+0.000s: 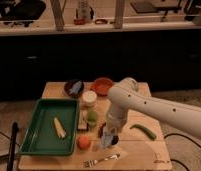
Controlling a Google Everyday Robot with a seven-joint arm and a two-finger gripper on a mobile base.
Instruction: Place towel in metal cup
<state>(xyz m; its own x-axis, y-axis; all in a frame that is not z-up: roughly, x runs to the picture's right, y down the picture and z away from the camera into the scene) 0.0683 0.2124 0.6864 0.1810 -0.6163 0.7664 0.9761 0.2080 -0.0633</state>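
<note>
My white arm reaches in from the right, and its gripper [108,138] hangs low over the front middle of the wooden table [144,150]. A pale, cloth-like patch [107,143] shows at the gripper's tip; it may be the towel, and I cannot tell whether it is held. A pale cup [89,98] stands behind and left of the gripper. A green cup [92,118] stands closer, with a small greyish object [83,121] beside it. I cannot tell which of these is the metal cup.
A green tray [39,131] holding a corn piece [59,127] fills the left side. A dark bowl [74,87] and an orange bowl [102,85] stand at the back. An orange fruit [84,142], a fork [101,160] and a green chili [144,131] lie near the front.
</note>
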